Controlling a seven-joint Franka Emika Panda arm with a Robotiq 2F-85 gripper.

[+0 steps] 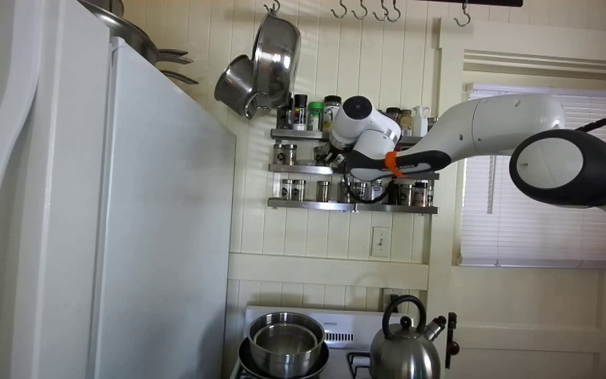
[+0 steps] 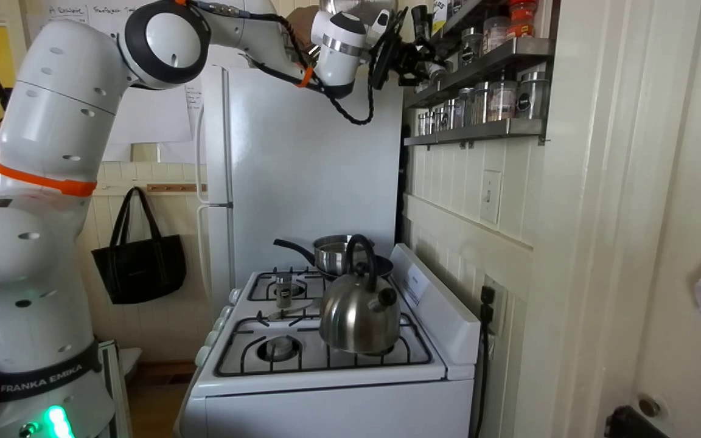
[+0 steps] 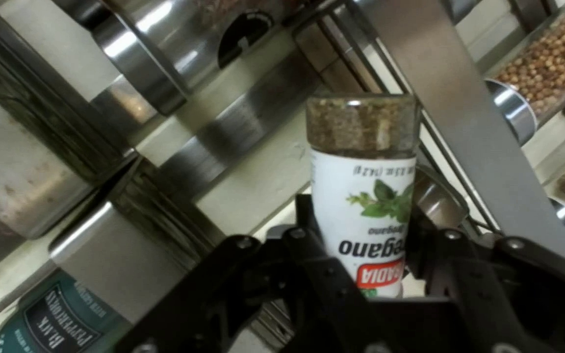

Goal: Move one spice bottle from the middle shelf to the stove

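Gripper (image 3: 361, 220): fingers clamped on the oregano bottle (image 3: 366, 196), one at each side
Oregano bottle: clear glass, white label with green leaves and a red patch; print upside down in the wrist view, axis aslant to the rails
Bottle's place: in the grip at the spice rack (image 1: 308, 204), near the middle shelf (image 1: 303, 169); contact with the shelf cannot be told
Peppercorns container (image 3: 57, 314): teal, lettered Black Peppercorns; lower left, wrist view
Stove (image 2: 326, 404): white, low back panel, below the rack
Kettle (image 2: 356, 319): steel, black handle, upright on the stove
Small jar (image 2: 283, 292): clear, upright on the stove, apart from the kettle
Steel pots (image 1: 285, 353): nested, in a dark pan (image 2: 383, 267) on the stove
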